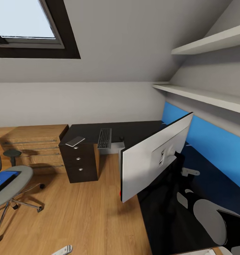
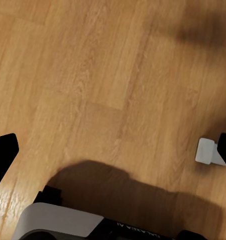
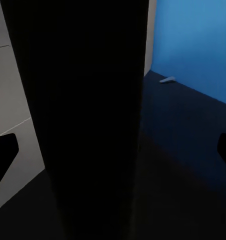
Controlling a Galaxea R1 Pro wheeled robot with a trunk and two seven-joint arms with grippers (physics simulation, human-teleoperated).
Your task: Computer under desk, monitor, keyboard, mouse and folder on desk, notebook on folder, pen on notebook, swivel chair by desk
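the monitor (image 1: 153, 156) step looks in hand: it stands on the black surface (image 1: 134, 129), white back toward me, long axis slanting toward the keyboard (image 1: 104, 137). next, turning it calls for care. the folder (image 1: 5, 179) lies on the swivel chair (image 1: 13, 186). both claws are open.

A skylight (image 1: 26, 21) with a dark frame sits at 11 o'clock in the sloped ceiling. Two white shelves (image 1: 208, 95) run along the wall at 2 o'clock, one above the other, and under them is a blue wall panel (image 1: 219, 148). A low oak chest (image 1: 35, 145) with long bar handles stands at 9 o'clock against the white wall. The wood floor (image 1: 81, 212) covers the lower part, and a small white part of my left arm is above it at 7 o'clock.
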